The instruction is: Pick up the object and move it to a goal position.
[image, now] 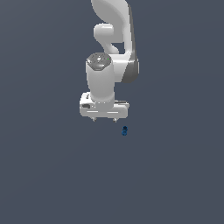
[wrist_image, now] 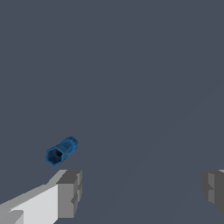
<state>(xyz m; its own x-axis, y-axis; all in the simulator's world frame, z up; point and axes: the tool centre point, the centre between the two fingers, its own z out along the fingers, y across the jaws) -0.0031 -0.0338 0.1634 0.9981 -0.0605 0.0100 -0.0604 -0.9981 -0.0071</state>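
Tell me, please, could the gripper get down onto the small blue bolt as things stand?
Probably yes. The gripper is open and empty, and nothing lies near the blue bolt. The bolt sits outside the fingers, so the gripper must shift sideways first.

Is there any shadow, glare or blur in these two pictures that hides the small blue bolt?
Exterior view: flat, even light, no shadow seen under the blue bolt, which shows tiny but sharp. Wrist view: no glare or blur; the bolt's hexagonal head is crisp, and the grey fingers are cut off by the frame edge.
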